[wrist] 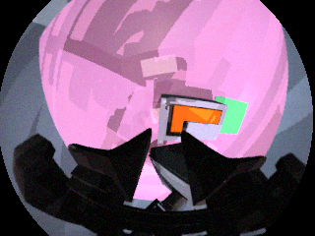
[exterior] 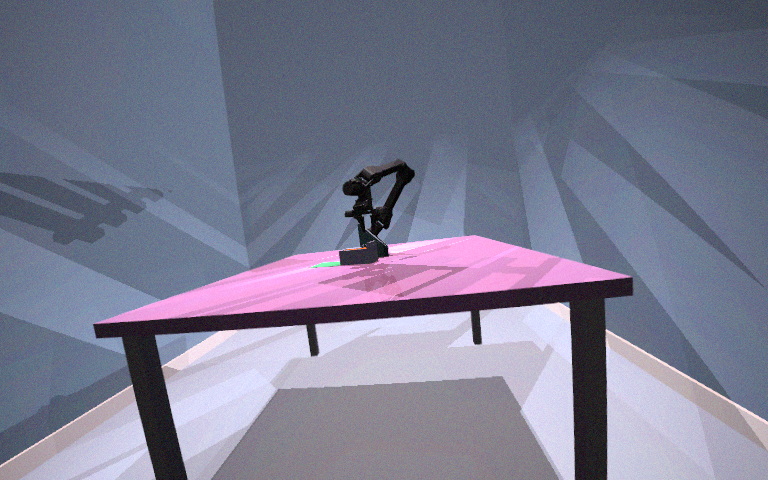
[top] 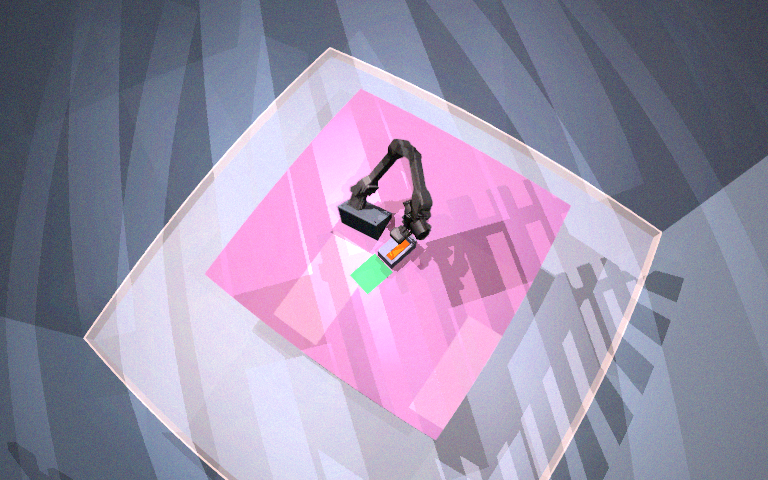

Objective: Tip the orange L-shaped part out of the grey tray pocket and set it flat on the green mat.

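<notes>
The orange L-shaped part [top: 398, 249] [exterior: 355, 248] [wrist: 197, 114] lies in its pocket in the grey tray [top: 387, 262] [exterior: 353, 258] [wrist: 204, 131] and looks level. In the wrist view its L-shaped end is at the left and its straight end points right, towards the green mat [top: 368, 276] [exterior: 326, 264] [wrist: 236, 116]. The mat is bare. My gripper [wrist: 166, 132] is partly open, with nothing between its fingers. It hangs above the tray's side near the L-shaped end, pointing down. One fingertip overlaps the lower edge of that end in the wrist view; contact cannot be seen.
The arm's dark base box [top: 362, 219] stands close to the tray on the pink table [top: 339, 135] [exterior: 509, 266]. A raised dark wall stands at the tray's end by the L-shaped end. Shadows of the arm fall across the table.
</notes>
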{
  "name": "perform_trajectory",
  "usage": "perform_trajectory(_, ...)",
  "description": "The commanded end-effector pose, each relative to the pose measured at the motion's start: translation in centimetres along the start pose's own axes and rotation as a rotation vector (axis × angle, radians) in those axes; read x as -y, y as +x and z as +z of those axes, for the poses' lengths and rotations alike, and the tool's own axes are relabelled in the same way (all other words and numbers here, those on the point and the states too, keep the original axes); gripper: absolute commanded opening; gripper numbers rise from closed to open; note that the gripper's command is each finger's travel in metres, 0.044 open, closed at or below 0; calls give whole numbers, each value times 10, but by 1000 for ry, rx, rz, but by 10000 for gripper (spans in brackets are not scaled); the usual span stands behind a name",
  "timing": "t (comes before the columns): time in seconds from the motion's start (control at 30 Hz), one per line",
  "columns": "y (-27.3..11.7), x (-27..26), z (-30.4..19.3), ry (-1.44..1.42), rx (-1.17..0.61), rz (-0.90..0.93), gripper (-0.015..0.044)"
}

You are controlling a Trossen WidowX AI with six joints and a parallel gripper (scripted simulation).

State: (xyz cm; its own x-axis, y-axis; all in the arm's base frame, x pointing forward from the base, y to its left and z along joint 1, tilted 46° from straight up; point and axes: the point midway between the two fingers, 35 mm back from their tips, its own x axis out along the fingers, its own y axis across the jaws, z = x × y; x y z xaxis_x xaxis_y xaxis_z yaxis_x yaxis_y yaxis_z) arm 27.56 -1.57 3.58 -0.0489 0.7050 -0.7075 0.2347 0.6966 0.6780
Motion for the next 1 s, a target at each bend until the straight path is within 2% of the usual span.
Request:
perform_trajectory(0.0,33,-1,-3,12,-15,11,180)
perform_trajectory(0.13,63,-2,-6,11,-17,15,180)
perform_trajectory(0.97,92,-2,-6,11,-17,16,180)
